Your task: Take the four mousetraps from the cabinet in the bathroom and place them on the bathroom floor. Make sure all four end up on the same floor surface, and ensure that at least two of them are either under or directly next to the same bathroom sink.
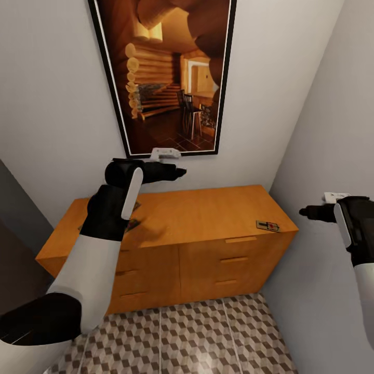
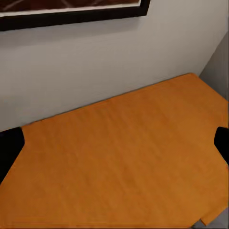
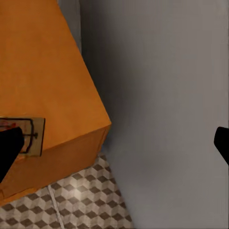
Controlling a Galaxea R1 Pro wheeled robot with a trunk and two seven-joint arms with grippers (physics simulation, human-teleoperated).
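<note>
The orange-brown cabinet (image 1: 208, 208) stands against the wall ahead. One mousetrap (image 1: 267, 226) lies flat near the front right corner of its top, and it also sits beside one fingertip in the right wrist view (image 3: 29, 136). Two small dark flat pieces (image 1: 133, 224) peek out from behind my left forearm on the top, mostly hidden. My left gripper (image 1: 178, 172) hovers open above the bare middle of the cabinet top (image 2: 119, 157). My right gripper (image 1: 305, 211) is open in the air right of the cabinet, close to the side wall, holding nothing.
The cube-patterned floor tiles (image 1: 208, 337) run in front of the cabinet. A large dark-framed picture (image 1: 166, 78) hangs on the wall above it. A grey side wall (image 1: 332, 130) closes in tightly on the right, and a dark surface (image 1: 15, 218) rises on the left.
</note>
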